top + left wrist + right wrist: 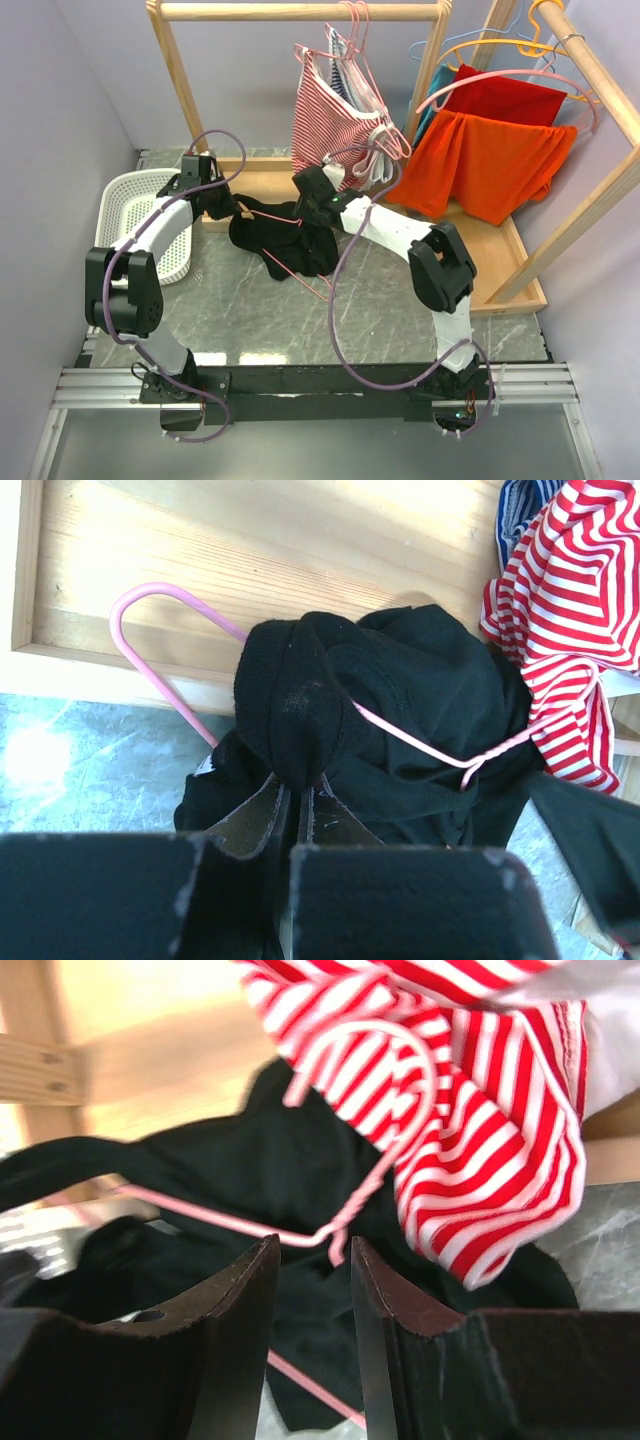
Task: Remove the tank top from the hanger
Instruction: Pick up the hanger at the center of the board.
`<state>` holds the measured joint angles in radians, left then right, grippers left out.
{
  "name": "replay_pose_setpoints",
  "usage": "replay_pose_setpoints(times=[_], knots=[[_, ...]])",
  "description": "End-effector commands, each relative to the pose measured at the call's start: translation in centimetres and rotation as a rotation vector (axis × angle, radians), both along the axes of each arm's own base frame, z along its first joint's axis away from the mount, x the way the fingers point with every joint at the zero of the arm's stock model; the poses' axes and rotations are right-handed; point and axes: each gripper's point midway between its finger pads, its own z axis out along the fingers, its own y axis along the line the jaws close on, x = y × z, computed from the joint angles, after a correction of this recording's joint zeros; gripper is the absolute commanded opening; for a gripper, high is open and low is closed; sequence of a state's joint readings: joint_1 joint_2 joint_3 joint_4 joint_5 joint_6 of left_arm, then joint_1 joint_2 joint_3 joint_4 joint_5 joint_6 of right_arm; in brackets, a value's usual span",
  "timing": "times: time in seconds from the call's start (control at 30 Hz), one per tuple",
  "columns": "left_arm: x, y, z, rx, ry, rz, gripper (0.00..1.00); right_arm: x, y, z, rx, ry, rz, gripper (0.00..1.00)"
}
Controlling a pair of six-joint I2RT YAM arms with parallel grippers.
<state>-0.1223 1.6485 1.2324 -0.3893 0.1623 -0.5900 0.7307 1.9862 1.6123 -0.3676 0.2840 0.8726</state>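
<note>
The black tank top (285, 240) lies bunched on the grey table at the foot of the wooden rack, still threaded on a pink wire hanger (300, 270). In the left wrist view my left gripper (297, 780) is shut on a fold of the black tank top (400, 700), with the pink hanger (160, 640) looping beside it. My right gripper (314, 1245) is open just short of the twisted neck of the pink hanger (340, 1222), over the black cloth (260, 1170). It sits at the garment's right side (318, 200).
A red-and-white striped top (335, 115) hangs on the rack just behind the grippers. Orange and red garments (490, 150) hang on the right rail. A white basket (150, 215) stands at left. The wooden rack base (500, 260) borders the work area.
</note>
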Motion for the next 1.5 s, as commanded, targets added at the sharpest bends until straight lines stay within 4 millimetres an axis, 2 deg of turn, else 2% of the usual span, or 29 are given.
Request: replay_pose_setpoints(times=[0.0, 0.3, 0.47, 0.57, 0.7, 0.97, 1.07, 1.1, 1.17, 1.23, 1.27, 1.3, 1.33, 1.37, 1.4, 1.47], knots=[[0.2, -0.4, 2.8, -0.025, -0.077, -0.023, 0.03, 1.3, -0.1, -0.9, -0.039, -0.006, -0.07, 0.42], [0.0, -0.4, 2.9, -0.025, -0.076, -0.027, 0.03, 2.8, -0.4, -0.9, -0.071, -0.068, -0.091, 0.42], [-0.1, -0.5, 2.7, -0.028, -0.074, -0.033, 0.04, 3.2, 0.5, -0.5, -0.033, -0.099, -0.052, 0.41], [-0.2, -0.6, 2.7, -0.027, -0.069, -0.037, 0.03, 3.4, 1.1, -1.2, -0.041, -0.075, -0.037, 0.39], [-0.3, -0.5, 2.7, -0.02, -0.071, -0.038, 0.04, 3.2, 1.4, -2.0, -0.041, -0.063, -0.025, 0.31], [-0.4, -0.7, 2.5, -0.032, -0.063, -0.047, 0.04, 3.1, 1.7, -2.7, -0.048, -0.051, 0.001, 0.31], [-0.4, -0.7, 2.5, -0.032, -0.064, -0.049, 0.04, 3.1, 2.0, -2.3, -0.03, -0.068, 0.019, 0.12], [-0.4, -0.7, 2.5, -0.03, -0.063, -0.046, 0.04, 3.0, 2.0, -2.1, -0.026, -0.072, 0.022, 0.04], [-0.4, -0.7, 2.4, -0.028, -0.062, -0.046, 0.04, 2.7, 2.3, -1.1, -0.036, -0.107, 0.046, 0.0], [-0.4, -0.6, 2.3, -0.023, -0.06, -0.042, 0.04, 2.2, 2.1, -0.4, -0.066, -0.13, 0.063, 0.0], [-0.3, -0.4, 2.4, -0.021, -0.06, -0.038, 0.03, 1.6, 2.3, 1.0, -0.07, -0.163, 0.063, 0.0], [-0.4, -0.3, 2.1, -0.015, -0.053, -0.033, 0.03, 1.2, 2.2, 1.6, -0.085, -0.181, 0.073, 0.0], [-0.4, -0.3, 2.1, -0.014, -0.053, -0.032, 0.04, 0.7, 1.9, 1.5, -0.099, -0.189, 0.074, 0.0], [-0.4, -0.2, 2.1, -0.011, -0.052, -0.03, 0.04, 0.3, 1.4, 3.6, -0.089, -0.228, 0.06, 0.0], [-0.5, -0.2, 1.9, -0.011, -0.045, -0.027, 0.03, -0.8, 1.7, 4.2, -0.093, -0.248, 0.076, 0.0], [-0.7, -0.1, 2.1, -0.011, -0.046, -0.025, 0.03, -2.1, 0.7, 5.9, -0.08, -0.3, 0.06, 0.0]])
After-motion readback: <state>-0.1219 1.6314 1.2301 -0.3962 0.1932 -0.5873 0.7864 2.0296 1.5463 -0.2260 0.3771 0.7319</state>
